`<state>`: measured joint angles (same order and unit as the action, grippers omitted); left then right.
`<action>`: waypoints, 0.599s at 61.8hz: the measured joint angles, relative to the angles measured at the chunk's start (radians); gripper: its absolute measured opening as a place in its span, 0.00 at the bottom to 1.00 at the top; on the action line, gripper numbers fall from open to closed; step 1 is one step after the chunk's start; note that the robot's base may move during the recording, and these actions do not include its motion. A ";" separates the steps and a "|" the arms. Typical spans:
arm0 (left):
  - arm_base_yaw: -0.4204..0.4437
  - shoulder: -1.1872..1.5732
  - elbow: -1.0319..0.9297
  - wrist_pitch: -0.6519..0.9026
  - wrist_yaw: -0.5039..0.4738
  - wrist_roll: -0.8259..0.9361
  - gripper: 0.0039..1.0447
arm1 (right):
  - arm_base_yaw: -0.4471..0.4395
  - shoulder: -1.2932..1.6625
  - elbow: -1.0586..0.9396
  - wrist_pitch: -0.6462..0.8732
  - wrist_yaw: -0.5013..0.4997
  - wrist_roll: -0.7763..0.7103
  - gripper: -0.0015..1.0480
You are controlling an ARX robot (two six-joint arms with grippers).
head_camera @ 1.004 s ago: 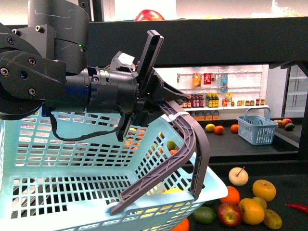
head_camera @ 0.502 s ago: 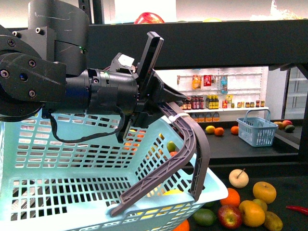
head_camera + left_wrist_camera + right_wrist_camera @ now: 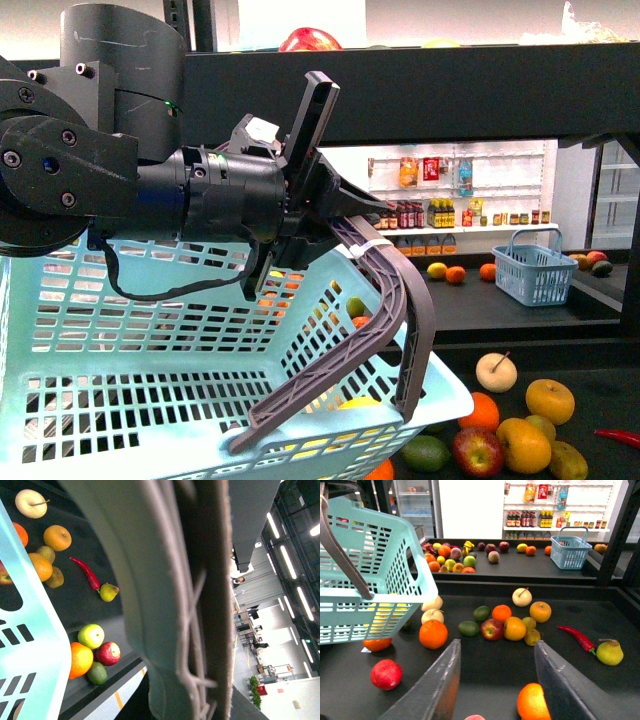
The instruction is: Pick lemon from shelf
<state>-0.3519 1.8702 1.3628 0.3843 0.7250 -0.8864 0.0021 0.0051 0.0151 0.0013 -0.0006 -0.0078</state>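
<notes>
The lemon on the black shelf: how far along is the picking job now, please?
Done: the left gripper is shut on the handle of the blue basket, raised over the shelf. In hand: the right gripper hangs open facing the fruit, holding nothing. Left: closing on the likely lemon, which lies beside an orange, and lifting it.

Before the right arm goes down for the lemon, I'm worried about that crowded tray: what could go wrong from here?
1. The likely lemon lies pressed against a bigger yellow-orange fruit in a tight cluster; the open right gripper could nudge or grab a neighbour.
2. The basket hangs tilted by its handle from the left gripper, low over fruit on the shelf; a swing could knock them.
</notes>
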 joint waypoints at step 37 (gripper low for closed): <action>0.022 0.000 0.000 0.038 -0.283 -0.150 0.07 | 0.000 0.000 0.000 0.000 0.001 0.001 0.93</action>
<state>-0.3302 1.8702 1.3628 0.4221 0.4419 -1.0367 0.0021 0.0048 0.0151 0.0013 0.0002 -0.0071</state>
